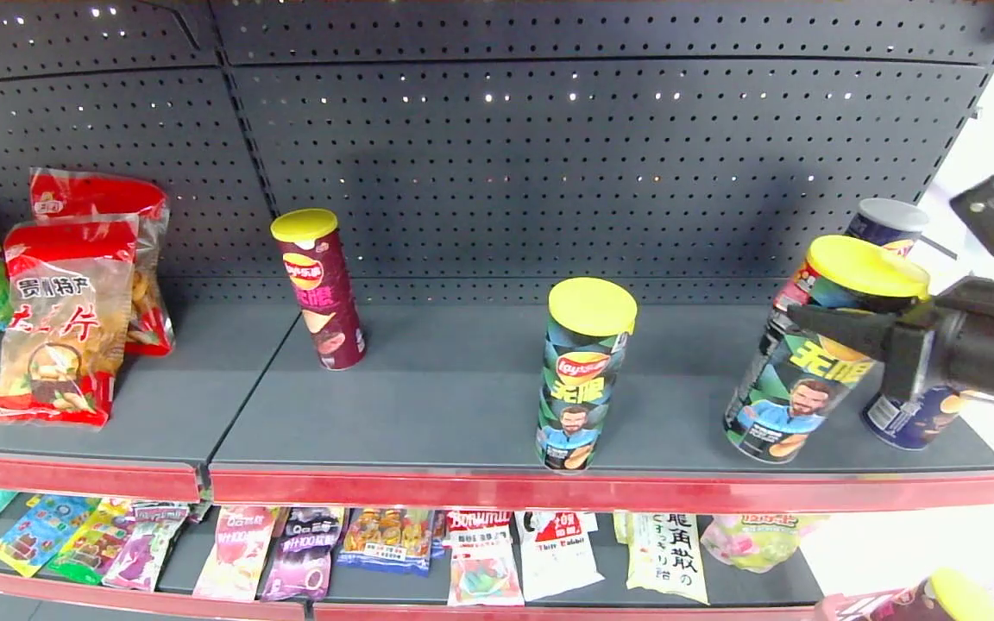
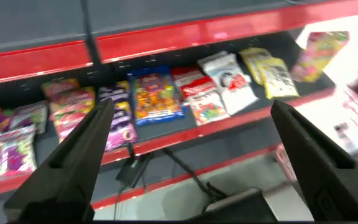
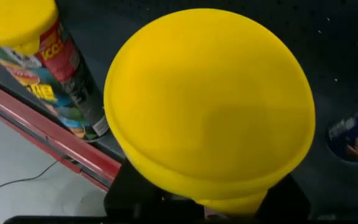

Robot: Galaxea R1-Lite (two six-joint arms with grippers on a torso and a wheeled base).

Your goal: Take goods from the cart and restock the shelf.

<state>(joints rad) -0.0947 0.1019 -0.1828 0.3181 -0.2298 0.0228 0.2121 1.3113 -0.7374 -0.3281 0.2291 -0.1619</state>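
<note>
My right gripper (image 1: 851, 323) is shut on a green chips can (image 1: 795, 379) with a yellow lid (image 3: 210, 106), near the right end of the upper shelf (image 1: 462, 405). The can leans, its base at or just above the shelf board. Another green can with a yellow lid (image 1: 583, 375) stands upright mid-shelf, also visible in the right wrist view (image 3: 42, 68). A maroon can (image 1: 320, 289) stands farther left. Behind the held can is a blue can (image 1: 902, 414) with a grey lid. My left gripper (image 2: 191, 155) hangs open and empty in front of the lower shelf.
Red snack bags (image 1: 61, 319) stand at the upper shelf's left. The lower shelf (image 2: 185, 130) holds several flat snack packets (image 1: 480, 552). Another yellow-lidded can (image 1: 950, 597) lies at the bottom right in the cart. Free shelf room lies between the maroon and green cans.
</note>
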